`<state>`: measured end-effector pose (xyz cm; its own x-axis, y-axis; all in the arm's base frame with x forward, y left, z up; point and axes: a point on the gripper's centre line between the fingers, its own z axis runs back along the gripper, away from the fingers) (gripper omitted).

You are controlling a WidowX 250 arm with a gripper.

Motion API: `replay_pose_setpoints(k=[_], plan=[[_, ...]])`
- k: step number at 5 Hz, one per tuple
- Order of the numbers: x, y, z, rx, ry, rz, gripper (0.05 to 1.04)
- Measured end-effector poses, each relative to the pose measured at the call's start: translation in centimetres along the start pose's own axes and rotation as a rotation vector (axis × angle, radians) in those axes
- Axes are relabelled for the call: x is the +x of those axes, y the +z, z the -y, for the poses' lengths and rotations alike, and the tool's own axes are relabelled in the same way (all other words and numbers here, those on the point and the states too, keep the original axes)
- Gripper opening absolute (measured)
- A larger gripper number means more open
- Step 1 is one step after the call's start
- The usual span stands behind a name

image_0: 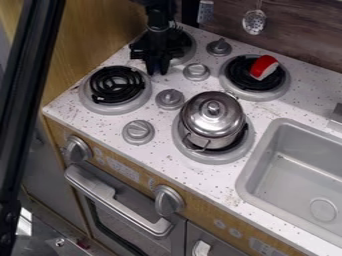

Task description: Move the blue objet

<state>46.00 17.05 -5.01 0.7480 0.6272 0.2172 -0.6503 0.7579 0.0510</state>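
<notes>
The dark blue patch [158,66] right at my gripper [157,71], near the back-left burner [179,46], is probably the blue object; I can't tell its long axis, how wide the jaws stand, or whether they hold it.

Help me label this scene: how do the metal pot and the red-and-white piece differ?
Size: the metal pot is much larger than the red-and-white piece.
Colour: the pot is silvery; the piece is red and white.
Top: the pot has a knobbed lid; the piece has none.
Shared: each sits on a burner.
</notes>
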Motion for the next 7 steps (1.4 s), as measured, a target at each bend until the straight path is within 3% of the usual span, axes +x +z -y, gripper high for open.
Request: replay_pose_setpoints(k=[2,3,4,5,7], plan=[[-1.3,0.3,0.1,0.017,-0.036,0.002,0.282],[-2.2,3.6,-0.3,0.034,-0.054,0.059,0.28],[-3.4,5.9,-1.5,0.052,-0.045,0.08,0.17],[-5.8,5.3,-3.1,0.077,-0.035,0.034,0.061],[-8.7,3.9,-5.0,0.104,-0.015,-0.05,0.074]])
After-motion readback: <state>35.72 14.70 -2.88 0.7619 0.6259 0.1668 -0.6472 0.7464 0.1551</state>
